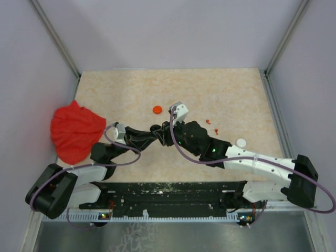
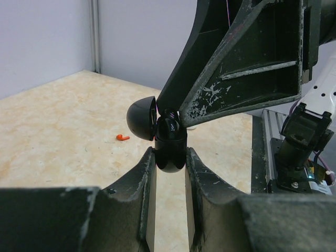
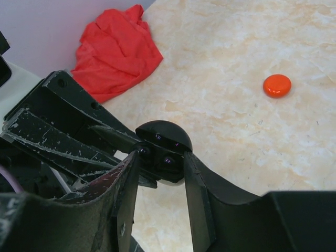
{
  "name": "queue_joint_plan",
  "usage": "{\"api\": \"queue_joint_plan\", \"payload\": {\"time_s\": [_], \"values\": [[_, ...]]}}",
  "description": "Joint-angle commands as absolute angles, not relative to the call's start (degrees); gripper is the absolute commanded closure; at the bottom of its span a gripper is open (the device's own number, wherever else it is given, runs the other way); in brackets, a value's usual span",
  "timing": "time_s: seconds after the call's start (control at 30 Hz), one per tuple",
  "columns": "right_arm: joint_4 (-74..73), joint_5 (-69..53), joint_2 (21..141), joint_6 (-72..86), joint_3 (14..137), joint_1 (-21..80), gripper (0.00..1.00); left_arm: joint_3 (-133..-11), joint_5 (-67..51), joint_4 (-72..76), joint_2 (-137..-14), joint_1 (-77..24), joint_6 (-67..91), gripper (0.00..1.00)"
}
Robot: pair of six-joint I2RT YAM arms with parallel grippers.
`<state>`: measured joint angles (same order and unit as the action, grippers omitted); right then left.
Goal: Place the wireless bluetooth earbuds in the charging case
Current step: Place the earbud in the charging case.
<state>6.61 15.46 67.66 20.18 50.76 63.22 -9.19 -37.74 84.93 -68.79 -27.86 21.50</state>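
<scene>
mid-frame, the left gripper point(image 2: 169, 164) clamps the open black charging case point(image 2: 170, 149); the right gripper point(image 3: 161, 160) straddles its top, grip impossible to tell.

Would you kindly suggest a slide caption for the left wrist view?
Left gripper clamps the open black charging case as the right gripper hovers at its mouth; an orange earbud lies beyond.
</scene>
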Motion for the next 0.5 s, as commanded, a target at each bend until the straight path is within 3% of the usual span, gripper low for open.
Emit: {"api": "queue_joint_plan", "payload": {"time_s": [0.0, 0.33, 0.47], "values": [[3.8, 17.3, 65.5, 20.0, 54.3, 63.8, 0.58, -9.7, -37.7, 90.0, -69.1, -27.6, 22.7, 0.99], [-0.5, 17.3, 65.0, 19.9, 56.9, 62.7, 0.53, -9.5, -37.6, 89.7, -69.6, -27.6, 22.9, 0.99], [-1.2, 11.4, 63.8, 20.4, 57.2, 59.6, 0.53, -9.5, -38.1, 89.5, -70.1, -27.5, 23.1, 0.99]]}}
